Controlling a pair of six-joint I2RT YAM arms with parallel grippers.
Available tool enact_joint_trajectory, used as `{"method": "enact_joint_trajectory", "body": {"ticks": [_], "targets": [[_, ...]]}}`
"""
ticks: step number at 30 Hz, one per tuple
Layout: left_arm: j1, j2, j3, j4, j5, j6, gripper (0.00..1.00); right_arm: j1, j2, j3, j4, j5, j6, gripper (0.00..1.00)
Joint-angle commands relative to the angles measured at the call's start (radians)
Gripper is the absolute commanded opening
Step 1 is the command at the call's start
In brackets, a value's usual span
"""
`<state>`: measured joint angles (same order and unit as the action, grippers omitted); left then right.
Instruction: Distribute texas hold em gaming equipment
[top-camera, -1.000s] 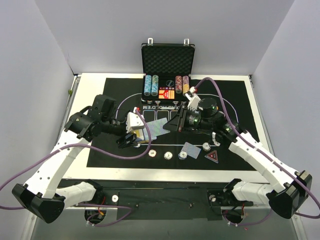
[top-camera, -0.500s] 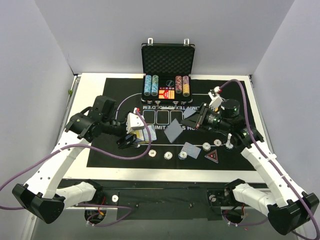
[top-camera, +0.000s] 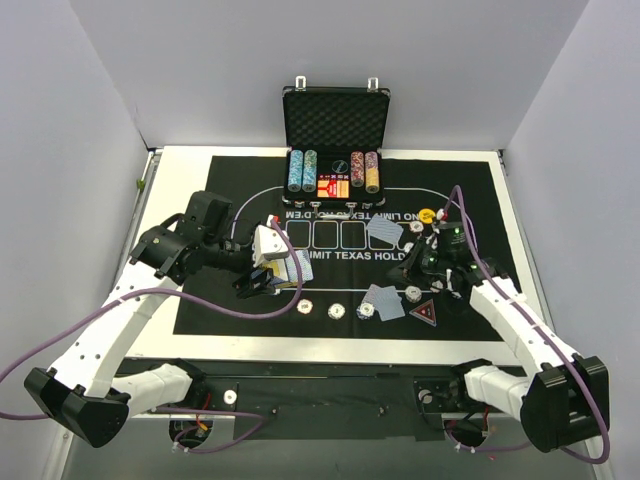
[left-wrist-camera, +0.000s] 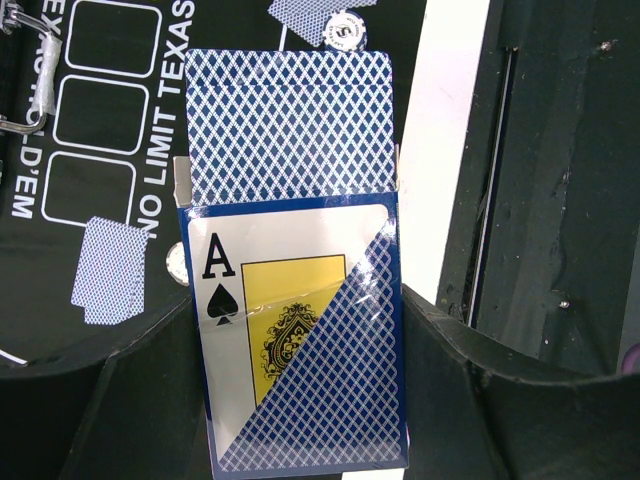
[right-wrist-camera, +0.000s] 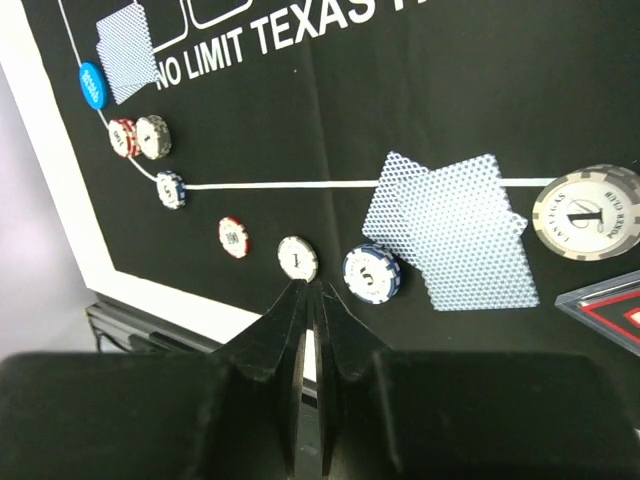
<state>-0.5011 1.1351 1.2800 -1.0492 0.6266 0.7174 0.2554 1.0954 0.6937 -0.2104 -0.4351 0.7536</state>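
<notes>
My left gripper (top-camera: 270, 272) is shut on the card deck box (left-wrist-camera: 300, 300), with blue-backed cards sticking out of its open top, above the black mat's left side. My right gripper (top-camera: 415, 265) is shut and empty (right-wrist-camera: 312, 285), low over the mat's right side. Ahead of it lie two overlapped cards (right-wrist-camera: 450, 230), a blue chip (right-wrist-camera: 372, 273), a white chip (right-wrist-camera: 297, 258) and a red chip (right-wrist-camera: 233, 237). A black-red triangular marker (top-camera: 424, 313) lies at the near right. One card (top-camera: 385, 232) and a yellow disc (top-camera: 426, 214) lie farther back. A blue disc (right-wrist-camera: 90, 84) sits beside two more overlapped cards.
The black case (top-camera: 335, 150) with chip columns stands open at the mat's far edge. The black mat (top-camera: 470, 190) has white lettering. The table's white near edge (right-wrist-camera: 60, 250) is close behind the chip row. Purple cables trail from both arms.
My right gripper carried a card from the deck rightward; a card now lies on the mat at the right. That gripper has dropped toward the near right. The left arm has not moved.
</notes>
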Motion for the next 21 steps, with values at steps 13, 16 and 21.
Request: {"method": "enact_joint_trajectory", "body": {"ticks": [13, 16, 21], "targets": [[0.004, -0.028, 0.007, 0.060, 0.047, -0.010, 0.07, 0.257, -0.022, 0.240, 0.175, -0.079, 0.127, 0.62], [0.003, -0.029, 0.005, 0.060, 0.050, -0.015, 0.07, 0.298, -0.012, 0.265, 0.273, -0.108, 0.190, 0.68], [0.003, -0.026, 0.001, 0.064, 0.059, -0.019, 0.07, 0.413, 0.029, 0.311, 0.304, -0.105, 0.187, 0.71]]}}
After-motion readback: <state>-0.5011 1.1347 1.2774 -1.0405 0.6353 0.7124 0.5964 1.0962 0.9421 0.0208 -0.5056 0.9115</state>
